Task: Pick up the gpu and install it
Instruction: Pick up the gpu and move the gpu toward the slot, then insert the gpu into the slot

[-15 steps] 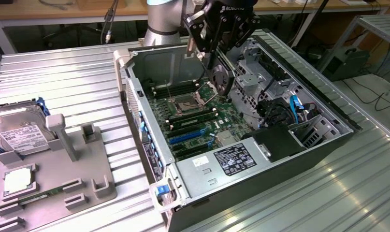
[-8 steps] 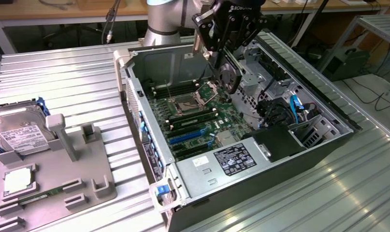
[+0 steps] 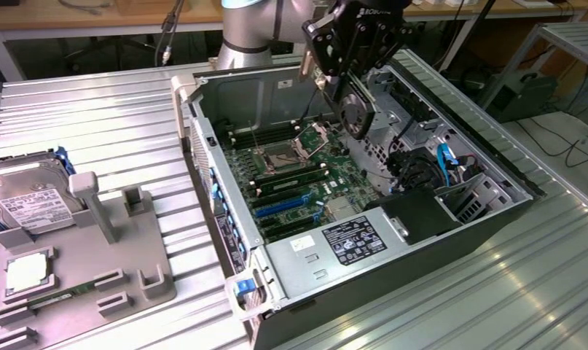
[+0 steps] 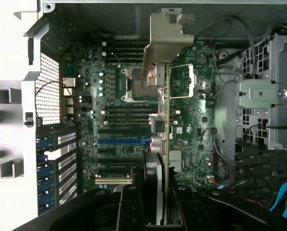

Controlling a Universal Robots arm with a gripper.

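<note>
The gpu (image 3: 356,108) hangs on edge above the open computer case (image 3: 226,211), its round black fan facing the exterior view's left. My gripper (image 3: 352,73) is shut on its upper part. In the wrist view the gpu (image 4: 166,120) shows edge-on as a thin green board, with its silver bracket (image 4: 163,36) at the far end and the fan (image 4: 152,175) close to my black fingers (image 4: 134,207). It hovers over the motherboard (image 4: 110,91), beside the CPU socket (image 4: 134,84) and apart from the blue expansion slots (image 4: 122,141).
A grey fixture tray (image 3: 89,255) at the exterior view's left holds a silver hard drive (image 3: 26,204) and a small square chip (image 3: 26,271). In the case are a drive cage (image 4: 266,96), blue cables (image 3: 447,162) and a labelled silver box (image 3: 357,239). Ribbed metal table (image 3: 99,124) all around.
</note>
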